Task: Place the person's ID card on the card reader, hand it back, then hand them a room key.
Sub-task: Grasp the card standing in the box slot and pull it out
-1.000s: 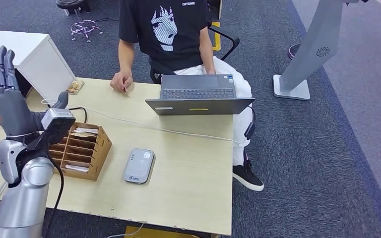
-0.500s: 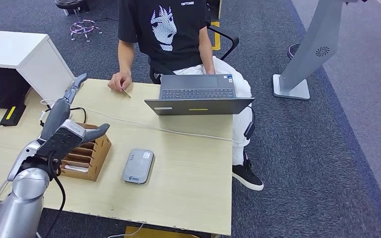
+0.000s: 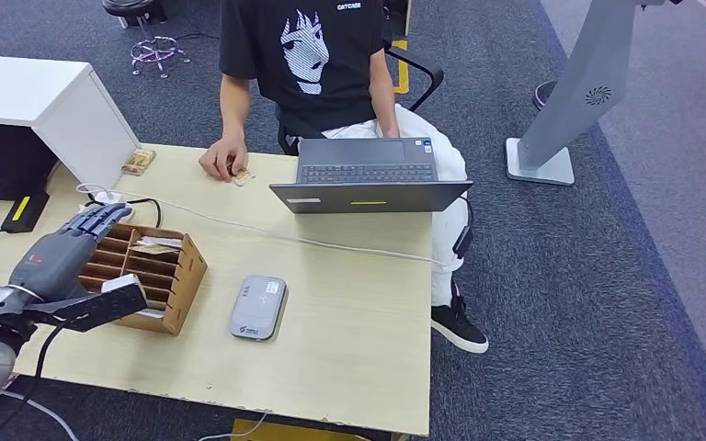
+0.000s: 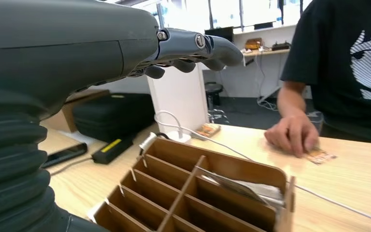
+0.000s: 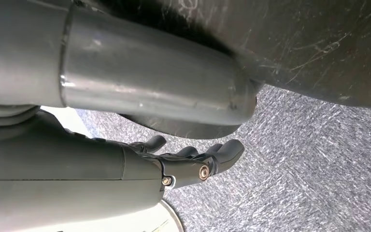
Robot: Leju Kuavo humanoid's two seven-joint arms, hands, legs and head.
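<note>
You get even, bright overhead light in the head view, with soft short shadows under the laptop (image 3: 370,175) and the wooden organizer (image 3: 152,276). In the left wrist view the windows (image 4: 232,12) behind blow out to white glare, and the left hand (image 4: 125,43) up close looks soft (the person's shirt stays sharp). The right wrist view is dim, with the carpet (image 5: 309,154) grainy.

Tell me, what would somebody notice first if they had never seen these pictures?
Probably the robot's left hand, grey and empty with fingers apart, hovering over the wooden box of compartments at the desk's left side. Next, the person's hand resting by a small card at the desk's far edge, beside the open laptop. A grey card reader lies mid-desk.
</note>
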